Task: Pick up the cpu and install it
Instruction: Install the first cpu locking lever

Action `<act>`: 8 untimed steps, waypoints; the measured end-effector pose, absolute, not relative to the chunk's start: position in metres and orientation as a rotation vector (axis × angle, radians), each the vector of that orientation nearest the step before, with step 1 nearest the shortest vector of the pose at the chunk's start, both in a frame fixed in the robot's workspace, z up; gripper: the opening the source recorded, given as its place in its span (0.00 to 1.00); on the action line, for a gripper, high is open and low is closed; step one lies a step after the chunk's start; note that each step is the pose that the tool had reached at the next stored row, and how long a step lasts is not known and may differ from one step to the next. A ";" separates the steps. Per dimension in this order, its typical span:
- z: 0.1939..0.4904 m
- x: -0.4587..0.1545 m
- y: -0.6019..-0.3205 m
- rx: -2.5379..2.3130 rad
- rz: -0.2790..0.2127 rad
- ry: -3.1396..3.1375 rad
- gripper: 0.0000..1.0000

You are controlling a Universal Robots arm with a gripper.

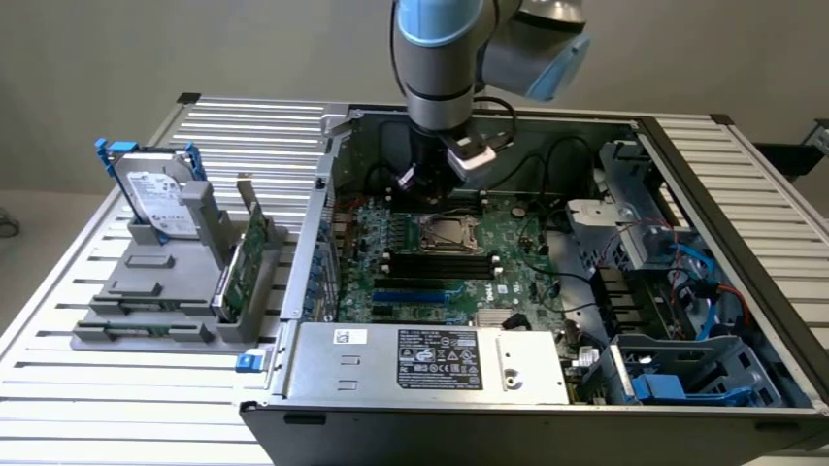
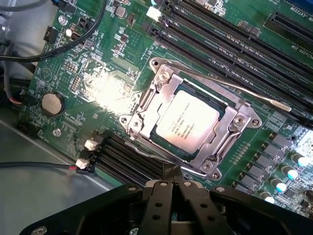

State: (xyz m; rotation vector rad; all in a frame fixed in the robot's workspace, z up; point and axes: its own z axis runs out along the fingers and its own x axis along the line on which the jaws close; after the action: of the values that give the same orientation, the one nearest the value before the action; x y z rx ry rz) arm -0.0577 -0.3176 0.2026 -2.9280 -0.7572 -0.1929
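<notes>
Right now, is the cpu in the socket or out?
In. The cpu lies flat inside the metal socket frame, silvery top up; the shut hand holds nothing.

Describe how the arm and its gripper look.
The arm is a grey metallic tube with rounded joints that have light blue caps. At the wrist, a black cable loops beside a pale connector block. The gripper is black, with two flat-sided fingers on a wide black body dotted with silver screws.
</notes>
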 end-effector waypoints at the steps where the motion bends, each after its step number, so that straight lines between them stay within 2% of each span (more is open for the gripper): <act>1: 0.202 -0.057 -0.318 -2.928 -0.193 -0.757 0.11; 8: 0.201 -0.053 -0.318 -2.928 -0.193 -0.757 0.11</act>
State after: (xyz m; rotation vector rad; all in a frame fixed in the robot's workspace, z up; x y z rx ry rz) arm -0.0525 -0.3179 0.2008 -2.9279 -0.7571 -0.1933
